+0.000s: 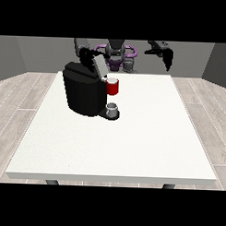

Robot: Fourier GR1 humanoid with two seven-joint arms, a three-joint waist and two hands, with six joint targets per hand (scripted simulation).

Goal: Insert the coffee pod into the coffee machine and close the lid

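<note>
The hand at the view's left [89,55] hung just above the rear top of the coffee machine [83,93], close beside its raised lid [101,66]; whether its fingers were curled or straight could not be told. The hand at the view's right [168,59] was held up in the air, well apart from everything on the counter [132,143], with its fingers pointing downward and relaxed, holding nothing.

The coffee machine was a single black, rounded block standing on the far left part of the white counter. Its lid was a grey flap, tilted up and open. A red cylindrical piece [113,87] with a pale top, possibly the coffee pod, sat at the machine's front just under the lid, on the side toward the counter's middle; whether it was seated in the machine or only beside it could not be told. Below it, one small grey cup [112,108] stood on the machine's dark base.

One machine, one lid, one red piece, one cup and two hands were counted.
</note>
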